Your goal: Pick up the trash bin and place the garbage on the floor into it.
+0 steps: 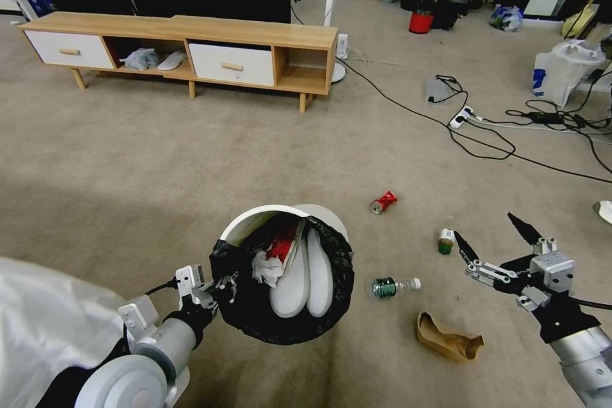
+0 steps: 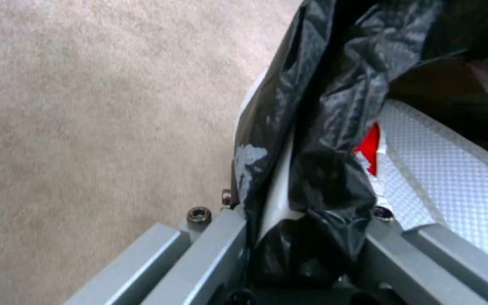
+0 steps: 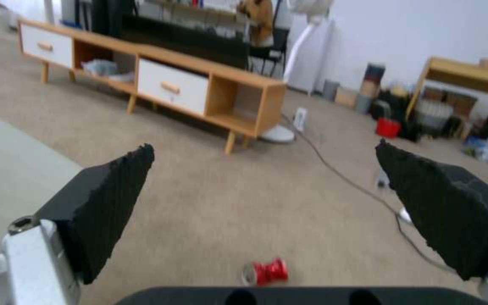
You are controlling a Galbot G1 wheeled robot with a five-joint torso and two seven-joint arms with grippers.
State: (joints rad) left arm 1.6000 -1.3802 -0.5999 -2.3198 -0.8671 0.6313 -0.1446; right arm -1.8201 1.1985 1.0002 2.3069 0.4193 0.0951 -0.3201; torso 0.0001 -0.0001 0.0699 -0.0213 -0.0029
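the left gripper point(image 1: 220, 285) holds the trash bin point(image 1: 287, 271) by its left rim, the fingers pinching the white wall and the black bag together, so the liner probably cannot slip. the bin is lifted above the floor point(image 1: 159, 166) with its mouth turned toward the robot, which keeps it ready to receive things; some tissue and a red wrapper already lie inside. the right gripper point(image 1: 494, 242) hovers with its fingers spread wide, empty, well above the small green can point(image 1: 445, 240). the red can point(image 1: 383, 202), the green bottle point(image 1: 395, 286) and the brown carton point(image 1: 447, 337) lie on the carpet, near the bin.
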